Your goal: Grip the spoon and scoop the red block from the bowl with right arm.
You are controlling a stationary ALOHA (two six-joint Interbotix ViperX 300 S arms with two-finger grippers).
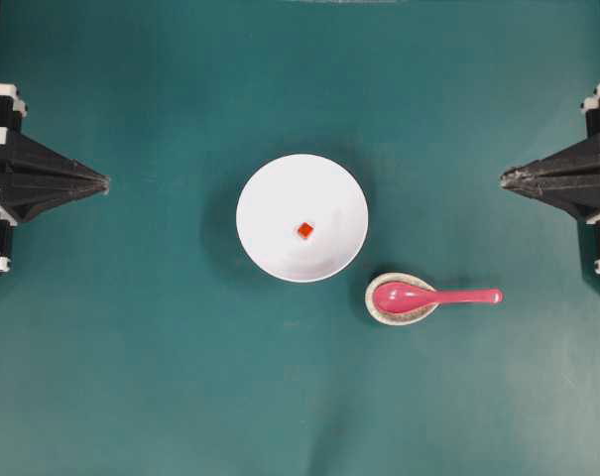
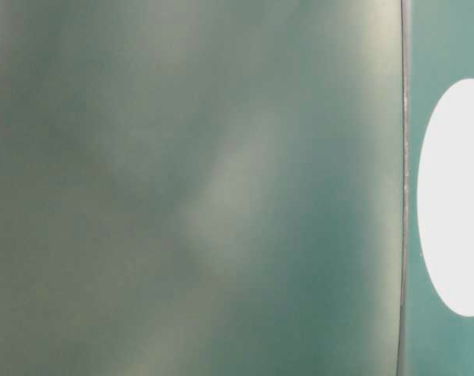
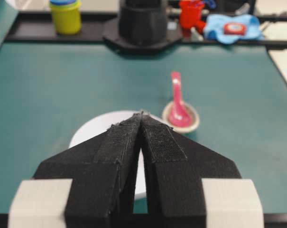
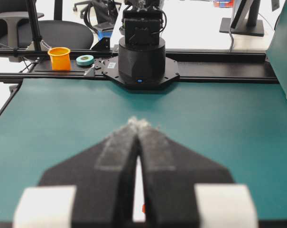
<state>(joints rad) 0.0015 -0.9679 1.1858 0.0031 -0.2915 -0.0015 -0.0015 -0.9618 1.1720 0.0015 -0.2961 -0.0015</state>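
Right hand [image 1: 505, 178] fully closed, holding nothing. Spoon [image 1: 433, 296] handle lies low over the table [image 1: 131, 377]; risk: fingers skid, knocking it off its rest [image 1: 384, 312].

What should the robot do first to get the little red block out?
Probably open the right end effector and reach toward the pink spoon. Its jaws are shut and far from the spoon, whose handle points toward that side from its small dish. The red block sits in the white bowl.
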